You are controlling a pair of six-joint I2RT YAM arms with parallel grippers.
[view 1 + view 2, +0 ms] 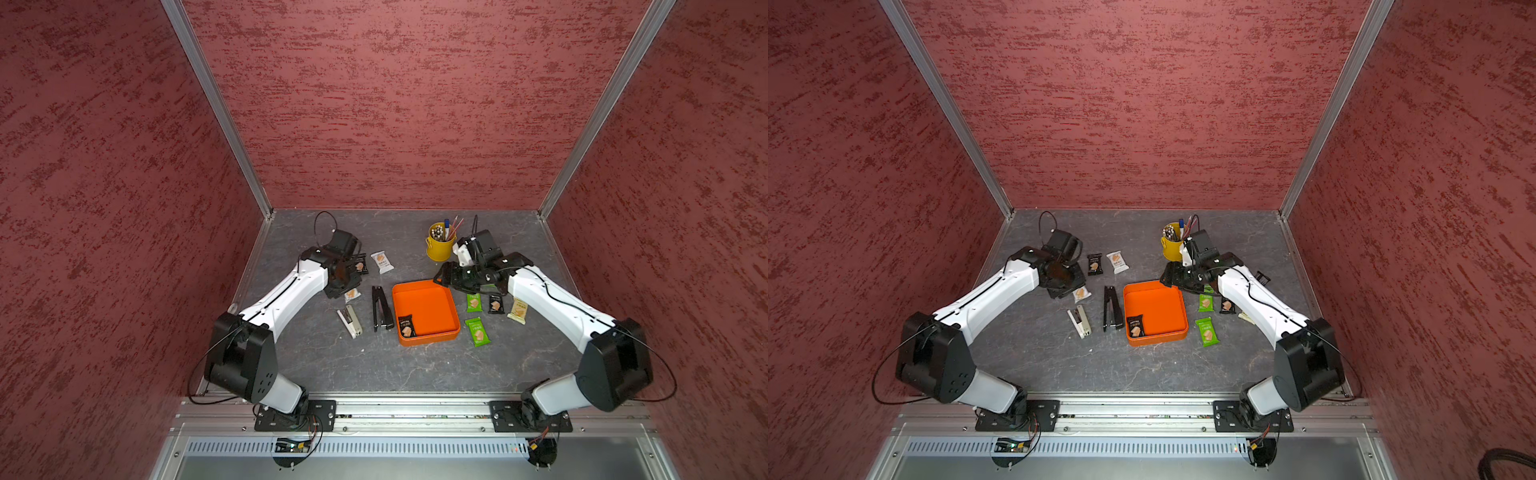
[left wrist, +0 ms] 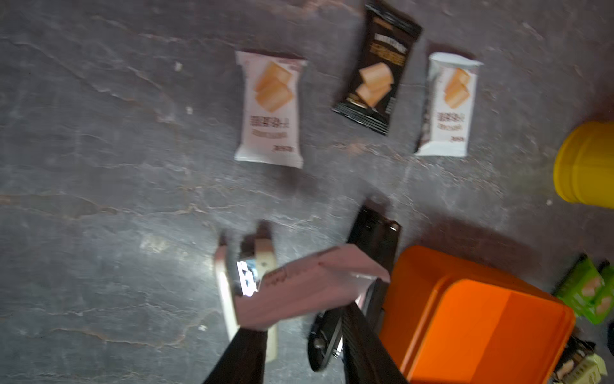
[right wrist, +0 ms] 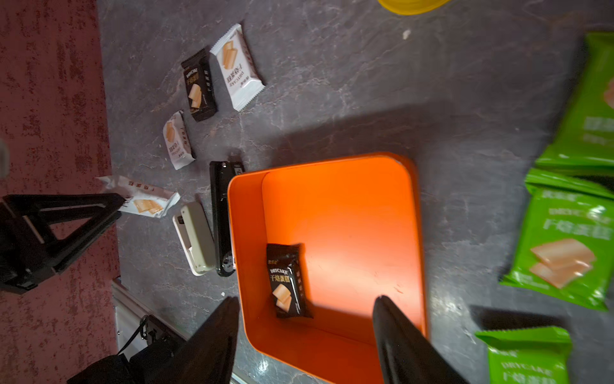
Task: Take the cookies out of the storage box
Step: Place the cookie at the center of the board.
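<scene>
Closest to the robot's base, a bright green sealed snack packet [image 1: 478, 331] printed with a tan biscuit lies flat on the grey marbled table [image 1: 415, 365]. It is just beside the near right corner of the storage box [image 1: 430, 303], a shallow square bright-orange tray with rounded corners. One black snack packet [image 1: 407, 326] with the same biscuit picture lies inside the box, in its near left corner. Just left of the box a long black stapler [image 1: 381, 307] lies along its side, with a beige stapler [image 1: 350, 321] a little further left. Right of the box, a second green packet [image 1: 473, 302], a small black packet [image 1: 495, 305] and a cream-white packet [image 1: 517, 311] lie in a row on the table.

Further back, the right end effector [image 3: 305, 299] hovers over the box's far right corner, its fingers well apart with nothing between them. The left end effector [image 2: 300, 316] hangs left of the black stapler's far end. Its fingers are clamped on a white snack packet [image 2: 309, 282] that juts from their tips above the table.

Beyond it three more packets lie flat on the table, side by side but apart: a plain white packet [image 2: 269, 109], a dark black packet [image 2: 375, 73] and a far white packet [image 2: 448, 106]. Farthest back, a small yellow bucket [image 1: 437, 248] of pens and pencils stands just behind the right end effector.
</scene>
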